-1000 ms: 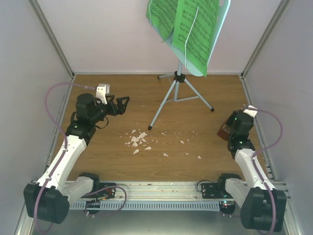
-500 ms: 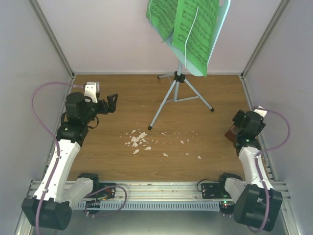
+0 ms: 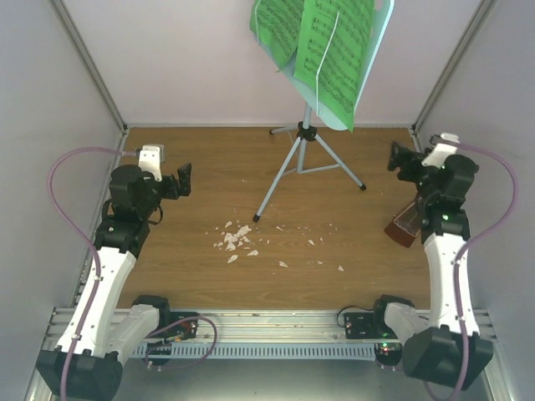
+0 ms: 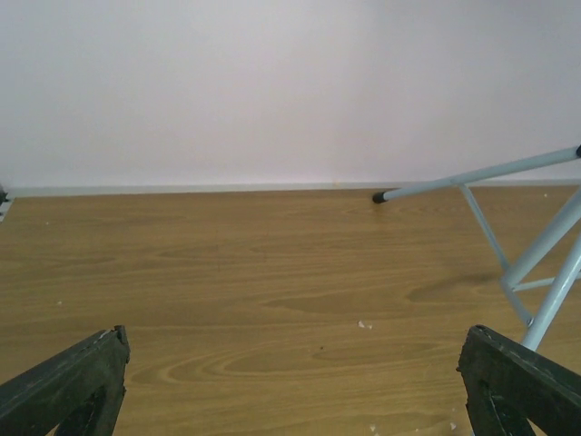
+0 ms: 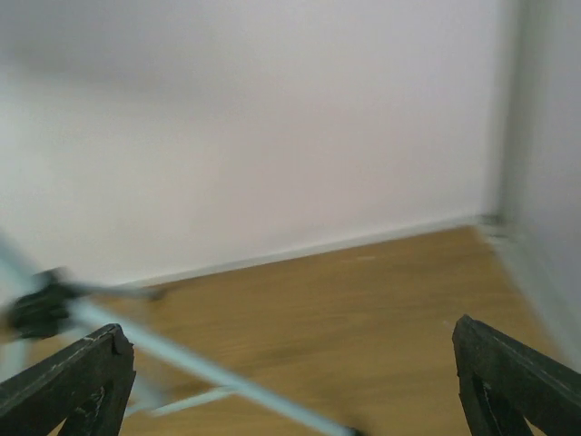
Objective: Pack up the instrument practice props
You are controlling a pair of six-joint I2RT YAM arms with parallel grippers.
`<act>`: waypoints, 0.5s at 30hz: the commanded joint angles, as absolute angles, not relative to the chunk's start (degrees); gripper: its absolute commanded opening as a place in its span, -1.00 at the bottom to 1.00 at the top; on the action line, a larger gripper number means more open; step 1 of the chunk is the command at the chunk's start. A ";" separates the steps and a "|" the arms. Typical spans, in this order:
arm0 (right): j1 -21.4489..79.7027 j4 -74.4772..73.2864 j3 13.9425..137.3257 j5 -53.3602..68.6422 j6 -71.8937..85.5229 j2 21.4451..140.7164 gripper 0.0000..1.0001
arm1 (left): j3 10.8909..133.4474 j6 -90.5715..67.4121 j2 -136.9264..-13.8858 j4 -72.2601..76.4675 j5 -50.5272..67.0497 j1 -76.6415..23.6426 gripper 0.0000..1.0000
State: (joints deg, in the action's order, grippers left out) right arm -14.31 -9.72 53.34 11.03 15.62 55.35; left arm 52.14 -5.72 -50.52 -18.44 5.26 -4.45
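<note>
Music stand (image 3: 306,132), one; green pages (image 3: 333,52), two; metronome (image 3: 406,227), one; left pincer (image 3: 184,180), right pincer (image 3: 401,159) agape.

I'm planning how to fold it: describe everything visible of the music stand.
The music stand stands upright at the far middle of the table. Its pale blue desk, tilted, carries bright green sheet-music pages. A thin pole drops to a black hub, from which three silver, black-tipped legs spread onto the wood. Nothing else touches it.
</note>
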 commanded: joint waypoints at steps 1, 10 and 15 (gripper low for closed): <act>-7.21 -4.27 56.47 34.77 18.63 62.55 0.90 | 50.27 -4.68 -49.65 -15.63 4.68 -4.19 0.98; 9.98 21.19 60.54 33.15 16.05 79.48 0.76 | 49.23 -3.49 -49.87 -15.28 2.41 -4.15 0.98; 12.25 30.25 67.04 31.79 15.15 89.70 0.60 | 49.00 -3.06 -50.14 -15.00 3.61 -4.15 0.98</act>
